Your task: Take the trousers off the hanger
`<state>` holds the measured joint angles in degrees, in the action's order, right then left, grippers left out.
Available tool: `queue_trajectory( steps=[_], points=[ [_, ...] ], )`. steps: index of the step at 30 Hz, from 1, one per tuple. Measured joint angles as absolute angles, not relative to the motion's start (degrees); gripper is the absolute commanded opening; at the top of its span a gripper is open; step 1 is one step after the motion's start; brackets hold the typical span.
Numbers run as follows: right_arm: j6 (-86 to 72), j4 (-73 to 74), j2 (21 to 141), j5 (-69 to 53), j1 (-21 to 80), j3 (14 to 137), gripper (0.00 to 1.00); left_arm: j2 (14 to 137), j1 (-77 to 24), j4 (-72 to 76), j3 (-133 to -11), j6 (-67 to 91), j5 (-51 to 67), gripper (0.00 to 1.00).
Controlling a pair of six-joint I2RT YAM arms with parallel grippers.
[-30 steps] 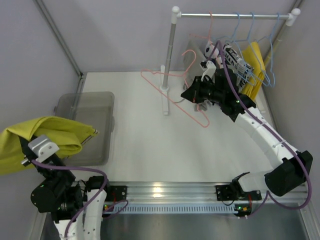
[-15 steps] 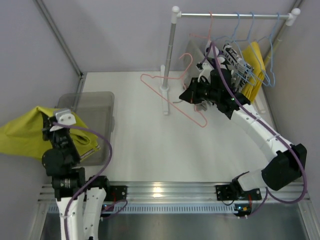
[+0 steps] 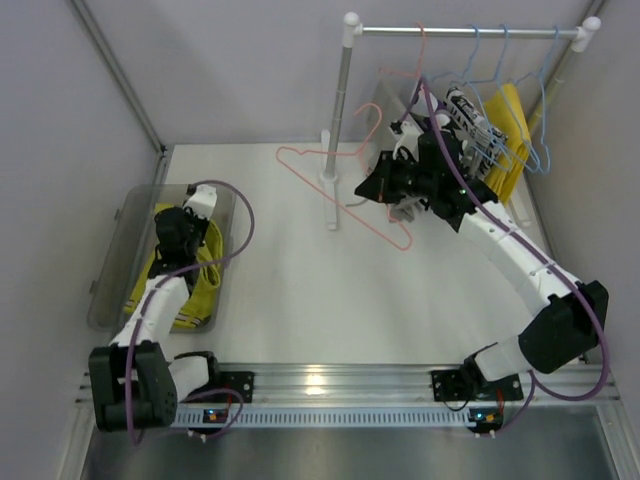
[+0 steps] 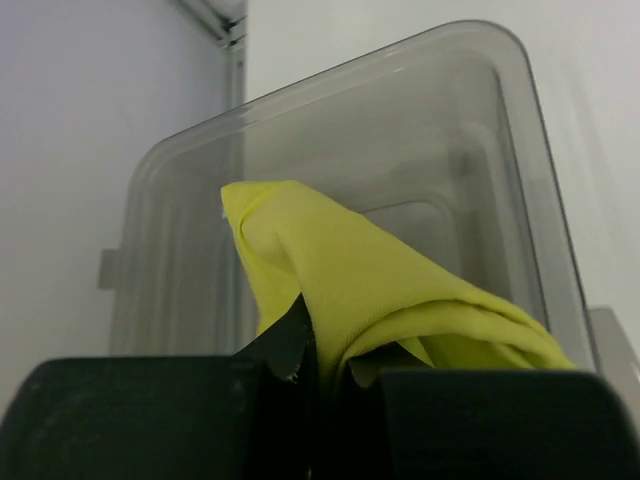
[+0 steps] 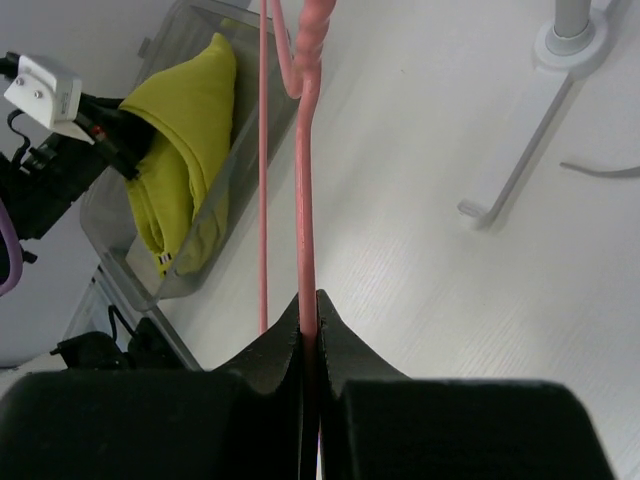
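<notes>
Our left end effector (image 4: pixel 322 350) pinches a fold of the trousers (image 4: pixel 370 290), which we judge limp and light, over the bin (image 4: pixel 480 110); our right end effector (image 5: pixel 310 325) clamps the thin hanger (image 5: pixel 304 180).

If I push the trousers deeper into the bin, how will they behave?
Probably floppy: the trousers crumple in soft folds where the left gripper pinches them. Likely to bunch rather than slide, since they lie slumped in the bin.
</notes>
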<state>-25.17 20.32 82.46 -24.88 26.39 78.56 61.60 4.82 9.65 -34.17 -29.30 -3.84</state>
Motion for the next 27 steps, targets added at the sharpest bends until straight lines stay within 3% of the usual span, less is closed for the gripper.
queue_trajectory(
  steps=[2,7,9,12,20,27],
  points=[
    [-25.08,20.67,82.43,-24.95,26.35,78.56,0.00,66.15,4.73,10.11,-36.58,-26.46,-1.39,0.10],
    [-24.16,22.72,81.43,-24.01,26.00,78.56,0.00,73.63,4.64,5.41,-46.96,-18.11,1.78,0.61],
    [-23.51,23.97,80.23,-22.85,25.82,78.56,0.00,73.71,4.64,2.13,-49.25,-14.92,2.59,0.70],
    [-22.28,26.63,77.73,-20.23,25.54,79.48,0.00,72.36,4.67,-2.33,-50.04,-11.25,3.46,0.97],
    [-19.49,32.23,72.79,-15.03,23.05,85.25,0.00,60.66,5.13,-22.02,-52.77,-4.32,6.11,0.99],
    [-18.48,36.99,72.60,-8.54,22.79,87.64,0.00,58.39,5.23,-35.33,-80.51,-1.63,12.23,0.99]
  ],
)
